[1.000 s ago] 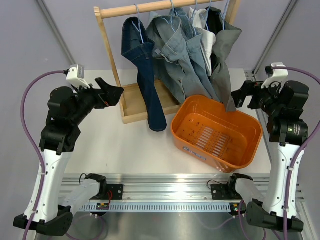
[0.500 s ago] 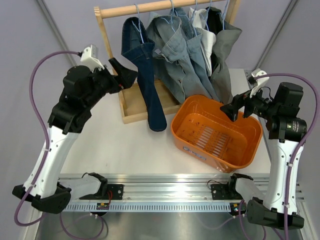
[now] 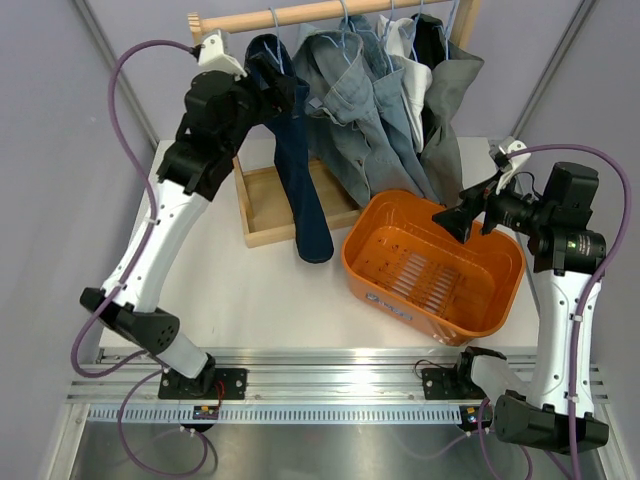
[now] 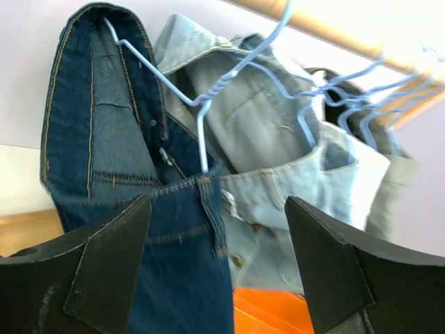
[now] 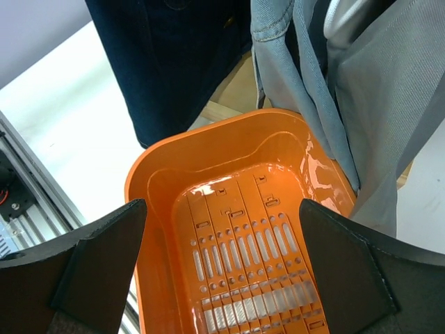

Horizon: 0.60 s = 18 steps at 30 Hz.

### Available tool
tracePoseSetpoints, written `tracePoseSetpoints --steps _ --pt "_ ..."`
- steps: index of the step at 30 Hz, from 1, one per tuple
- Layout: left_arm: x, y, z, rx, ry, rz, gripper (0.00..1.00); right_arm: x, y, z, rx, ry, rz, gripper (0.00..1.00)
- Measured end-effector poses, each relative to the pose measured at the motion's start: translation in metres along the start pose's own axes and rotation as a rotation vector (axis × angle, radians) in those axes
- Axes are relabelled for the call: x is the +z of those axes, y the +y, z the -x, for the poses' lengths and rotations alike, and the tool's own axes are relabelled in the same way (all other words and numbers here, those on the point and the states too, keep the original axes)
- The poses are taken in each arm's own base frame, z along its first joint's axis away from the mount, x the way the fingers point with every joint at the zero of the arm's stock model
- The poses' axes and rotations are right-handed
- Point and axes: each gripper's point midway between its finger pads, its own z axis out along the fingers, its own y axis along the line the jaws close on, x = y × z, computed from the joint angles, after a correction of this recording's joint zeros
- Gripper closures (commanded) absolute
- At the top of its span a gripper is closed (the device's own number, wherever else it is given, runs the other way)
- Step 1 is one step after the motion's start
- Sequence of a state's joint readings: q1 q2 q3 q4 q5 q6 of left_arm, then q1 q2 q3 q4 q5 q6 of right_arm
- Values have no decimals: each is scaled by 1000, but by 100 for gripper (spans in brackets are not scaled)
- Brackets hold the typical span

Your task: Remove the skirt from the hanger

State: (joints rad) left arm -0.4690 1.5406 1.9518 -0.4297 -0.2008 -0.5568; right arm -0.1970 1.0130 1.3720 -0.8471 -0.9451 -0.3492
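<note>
We look down on a white table [image 3: 230,290] set against plain lavender-grey walls [image 3: 50,130]. Two slim metal struts, one on the left [image 3: 107,60] and one on the right [image 3: 553,62], slant across the walls above the table's far corners. At the back of the table stands a pale wooden rack [image 3: 232,19] (a round rail [image 3: 310,12] on upright posts, over a shallow tray-like base [image 3: 262,192]). Along the near edge runs a ribbed aluminium rail [image 3: 330,385], and below it we see a brushed steel sheet [image 3: 330,450] with a dull sheen. The light is soft and even, and shadows are faint.
</note>
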Motion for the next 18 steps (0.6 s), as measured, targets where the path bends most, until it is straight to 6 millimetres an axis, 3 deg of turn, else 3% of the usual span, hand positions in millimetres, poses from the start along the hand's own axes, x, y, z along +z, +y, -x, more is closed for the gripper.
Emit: tracePoseSetpoints --steps 4,9,18 --pt "29 4 -8 54 -27 33 24 3 0 -2 11 -7 13 1" --pt "57 2 1 93 -88 51 37 4 0 -5 9 -10 16 0" --pt "74 14 2 139 -123 118 41 2 3 -3 -11 -30 11 0"
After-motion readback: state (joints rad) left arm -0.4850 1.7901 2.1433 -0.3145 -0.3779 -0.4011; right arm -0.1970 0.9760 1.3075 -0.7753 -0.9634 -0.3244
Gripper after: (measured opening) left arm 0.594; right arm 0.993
